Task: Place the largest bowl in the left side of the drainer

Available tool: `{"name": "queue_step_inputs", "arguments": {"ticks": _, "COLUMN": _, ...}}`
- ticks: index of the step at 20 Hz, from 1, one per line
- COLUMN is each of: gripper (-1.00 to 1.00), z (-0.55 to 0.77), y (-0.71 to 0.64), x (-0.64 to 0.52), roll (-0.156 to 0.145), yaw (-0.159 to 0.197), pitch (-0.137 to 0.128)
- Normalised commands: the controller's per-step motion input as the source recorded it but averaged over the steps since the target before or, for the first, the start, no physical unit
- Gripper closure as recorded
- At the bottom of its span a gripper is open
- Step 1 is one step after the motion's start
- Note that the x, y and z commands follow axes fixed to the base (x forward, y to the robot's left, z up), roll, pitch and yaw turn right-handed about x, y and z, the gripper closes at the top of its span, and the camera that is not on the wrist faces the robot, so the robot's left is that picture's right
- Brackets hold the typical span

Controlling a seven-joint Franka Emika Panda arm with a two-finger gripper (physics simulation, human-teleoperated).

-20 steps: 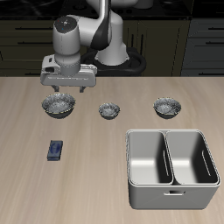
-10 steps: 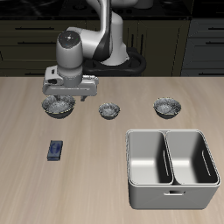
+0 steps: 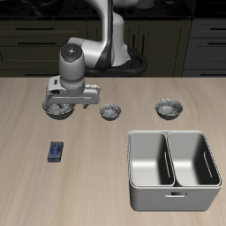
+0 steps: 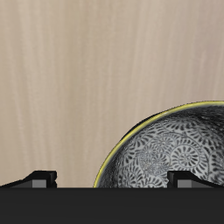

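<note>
Claw (image 3: 64, 108) lower than before, fingers apart, straddling rim of largest bowl (image 3: 58, 109), drainer (image 3: 173, 168) unchanged

You are working in a simulated kitchen. Dark cabinets (image 3: 207, 40) with long bar handles run along the back behind the pale wood-grain worktop (image 3: 35, 194). A grey metal two-basin drainer (image 3: 173, 169) stands on it, with three patterned bowls (image 3: 168, 108) in a row farther back.
</note>
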Motion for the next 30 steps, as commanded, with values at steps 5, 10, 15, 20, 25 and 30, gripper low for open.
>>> {"name": "queue_step_inputs", "arguments": {"ticks": 5, "gripper": 1.00, "z": -0.14, "y": 0.08, "x": -0.01, "roll": 0.025, "yaw": 0.016, "pitch": 0.005}}
{"name": "queue_step_inputs", "arguments": {"ticks": 10, "gripper": 1.00, "z": 0.05, "y": 0.03, "x": 0.00, "roll": 0.004, "yaw": 0.000, "pitch": -0.008}}
{"name": "queue_step_inputs", "arguments": {"ticks": 15, "gripper": 1.00, "z": 0.08, "y": 0.01, "x": -0.03, "roll": 0.005, "yaw": -0.003, "pitch": -0.007}}
{"name": "queue_step_inputs", "arguments": {"ticks": 20, "gripper": 1.00, "z": 0.19, "y": 0.06, "x": -0.02, "roll": 0.000, "yaw": 0.010, "pitch": -0.024}}
{"name": "queue_step_inputs", "arguments": {"ticks": 25, "gripper": 1.00, "z": 0.47, "y": 0.09, "x": -0.12, "roll": 0.017, "yaw": -0.010, "pitch": -0.070}}
{"name": "queue_step_inputs", "arguments": {"ticks": 30, "gripper": 1.00, "z": 0.67, "y": 0.16, "x": -0.24, "roll": 0.036, "yaw": -0.026, "pitch": -0.135}}
